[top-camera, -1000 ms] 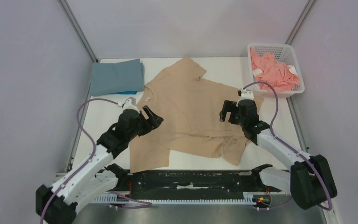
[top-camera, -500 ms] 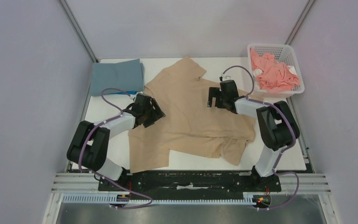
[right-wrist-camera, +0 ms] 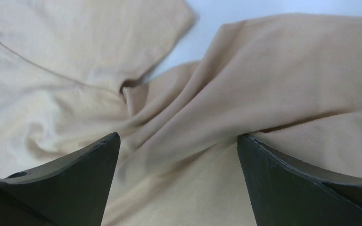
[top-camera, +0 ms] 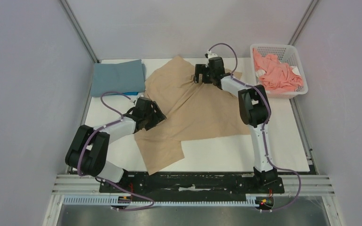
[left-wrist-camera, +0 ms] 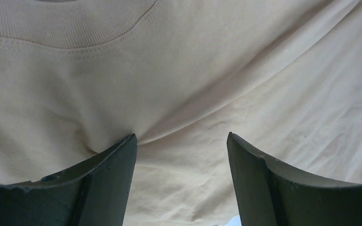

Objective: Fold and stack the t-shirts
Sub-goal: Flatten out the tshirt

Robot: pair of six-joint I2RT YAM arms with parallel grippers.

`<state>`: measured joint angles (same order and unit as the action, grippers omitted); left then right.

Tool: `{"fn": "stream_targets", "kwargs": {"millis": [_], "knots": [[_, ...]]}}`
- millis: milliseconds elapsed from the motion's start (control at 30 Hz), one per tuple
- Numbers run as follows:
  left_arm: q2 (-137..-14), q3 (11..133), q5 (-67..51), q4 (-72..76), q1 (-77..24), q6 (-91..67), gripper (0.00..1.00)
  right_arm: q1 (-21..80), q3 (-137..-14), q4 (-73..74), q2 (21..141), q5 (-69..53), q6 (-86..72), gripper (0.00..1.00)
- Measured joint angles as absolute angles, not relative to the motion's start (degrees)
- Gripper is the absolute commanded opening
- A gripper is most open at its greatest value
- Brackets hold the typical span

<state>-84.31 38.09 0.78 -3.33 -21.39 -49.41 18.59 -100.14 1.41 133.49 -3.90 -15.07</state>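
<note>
The tan soft cloth short-sleeved t-shirt lies across the middle of the white bench, one flap reaching toward the near edge and its bulk spread out, with some creases toward the far edge.

The left gripper sits low on the shirt's left side, nearer the left edge. In the left wrist view its fingers stand apart, tips against the cloth just below the ribbed collar, and a crease runs to the left tip. It is released, pinching nothing.

The right gripper is at the far edge, on the shirt's bunched far part. Its fingers are also spread, and taut folds of the cloth pass between them.

A folded dusty grey-blue t-shirt rests in the far left corner with a bright blue t-shirt showing under its near edge. A crumpled coral pink t-shirt fills the white plastic lattice basket at the far right corner.
</note>
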Motion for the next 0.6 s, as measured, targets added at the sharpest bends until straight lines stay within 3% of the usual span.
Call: {"fn": "stream_targets", "kwargs": {"millis": [133,400,600], "knots": [[-86.98,41.17,1.72,-4.82,-21.34,-49.39,0.77,18.13,-107.50,4.25,138.10,-4.27,-12.10,0.98],[-88.60,42.92,2.07,-5.69,-21.06,-49.36,0.77,15.25,-99.04,3.38,128.95,1.80,-5.96,0.98],[-89.36,43.66,1.32,-5.67,-20.58,-48.93,0.77,9.23,-102.48,2.70,129.78,-1.45,-7.97,0.98]]}}
